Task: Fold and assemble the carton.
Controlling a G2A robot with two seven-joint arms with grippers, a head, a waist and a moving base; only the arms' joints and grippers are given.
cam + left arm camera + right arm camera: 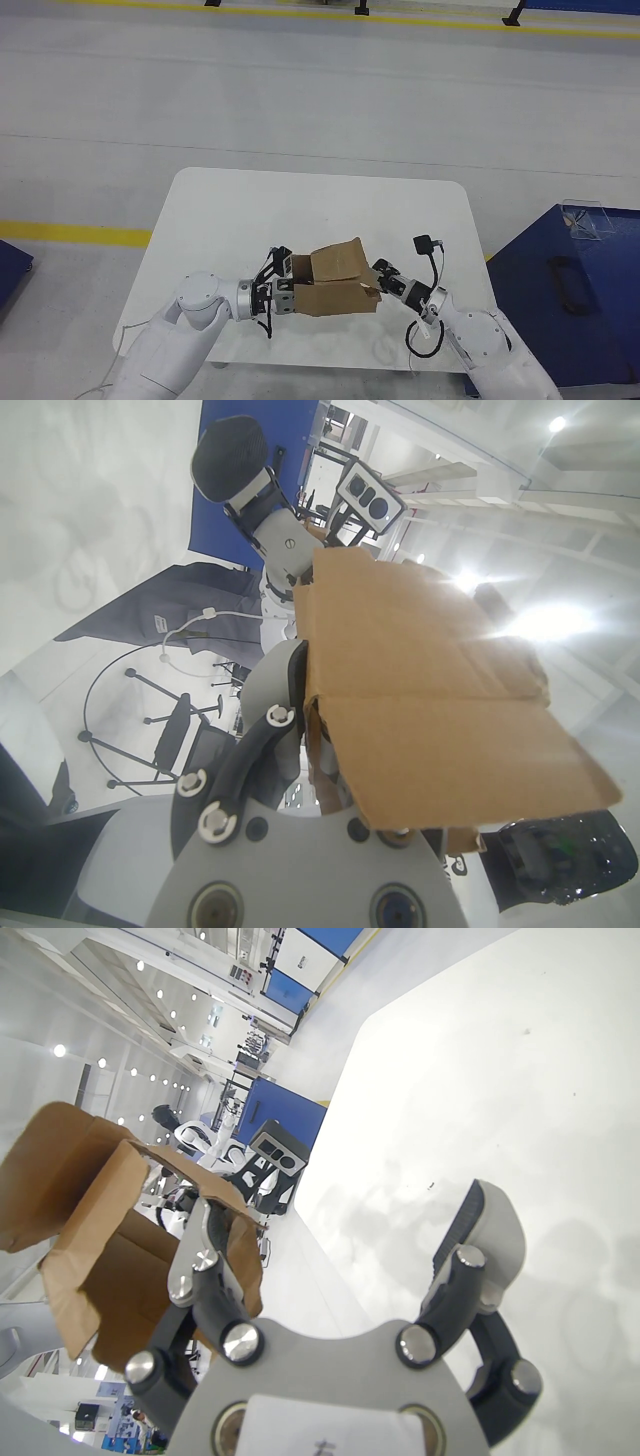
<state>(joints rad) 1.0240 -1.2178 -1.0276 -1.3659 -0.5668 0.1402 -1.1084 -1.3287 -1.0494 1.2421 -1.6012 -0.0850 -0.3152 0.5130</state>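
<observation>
Two arms bend inward, one at each end of the carton (335, 280). Left gripper (287, 283) is at the carton's left end; it grips the end wall. Right gripper (378, 275) is at the carton's right end, spread wide, one finger (200, 1248) against an end flap, the other clear of the carton. One brown carton, flaps loose. One table (300, 200) under the carton.

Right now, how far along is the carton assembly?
Done: the carton looks opened into a box shape. In hand: the left tool grips one end; the right tool is open, one finger against a flap at the other end. Left: flaps stand unfolded, so tucking and closing remain.
</observation>
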